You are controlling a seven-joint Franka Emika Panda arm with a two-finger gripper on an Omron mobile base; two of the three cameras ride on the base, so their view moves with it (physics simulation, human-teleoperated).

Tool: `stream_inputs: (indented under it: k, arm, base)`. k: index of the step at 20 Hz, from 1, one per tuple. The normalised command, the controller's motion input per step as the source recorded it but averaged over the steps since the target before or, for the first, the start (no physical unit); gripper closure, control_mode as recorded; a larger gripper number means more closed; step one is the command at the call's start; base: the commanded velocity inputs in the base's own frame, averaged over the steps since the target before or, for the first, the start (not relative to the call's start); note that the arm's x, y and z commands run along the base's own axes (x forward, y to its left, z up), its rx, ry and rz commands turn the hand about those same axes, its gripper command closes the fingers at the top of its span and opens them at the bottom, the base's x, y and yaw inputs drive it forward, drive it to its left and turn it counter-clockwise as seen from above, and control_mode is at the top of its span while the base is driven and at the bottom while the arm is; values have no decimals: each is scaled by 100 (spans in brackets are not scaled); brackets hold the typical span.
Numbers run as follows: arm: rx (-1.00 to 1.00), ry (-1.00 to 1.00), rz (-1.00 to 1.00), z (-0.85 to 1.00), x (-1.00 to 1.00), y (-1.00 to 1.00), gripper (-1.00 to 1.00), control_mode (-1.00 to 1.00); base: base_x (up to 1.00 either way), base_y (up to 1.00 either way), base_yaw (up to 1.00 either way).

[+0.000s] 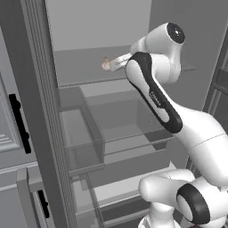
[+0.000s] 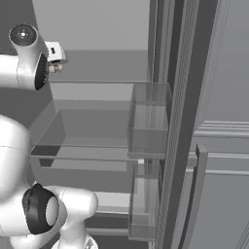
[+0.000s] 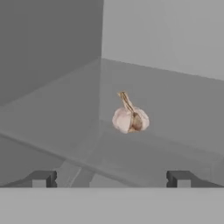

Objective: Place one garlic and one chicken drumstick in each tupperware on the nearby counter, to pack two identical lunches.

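One garlic [image 3: 130, 118], an off-white bulb with a brownish pointed tip, lies on an upper grey shelf inside the open fridge. My gripper [image 3: 110, 179] is open, its two dark fingertips spread wide and short of the bulb, with nothing between them. From the left base view the garlic [image 1: 105, 66] sits just past the end of my hand. From the right base view the garlic [image 2: 57, 69] peeks out below the white hand. The second garlic, the chicken drumsticks, the tupperware and the counter are out of view.
Below the garlic's shelf a clear glass shelf [image 1: 129, 129] spans the fridge. Transparent door bins [image 1: 82, 142] [image 2: 148, 121] hang on both open doors. The fridge's side wall [image 3: 48, 52] rises to the left of the bulb.
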Motion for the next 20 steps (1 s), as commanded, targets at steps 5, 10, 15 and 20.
stream_inputs:
  k: [5, 10, 15, 20]
  arm:
    - [-9, -11, 4, -17, 54, 41, -100, -100]
    - [-10, 12, -24, -21, 63, 49, -100, -100]
    - [0, 3, -3, -12, 48, 4, -100, -100]
    - [0, 2, -9, -15, 39, -14, -100, -100]
  base:
    - [0, 0, 0]
    - [0, 0, 0]
    - [0, 0, 0]
    - [0, 0, 0]
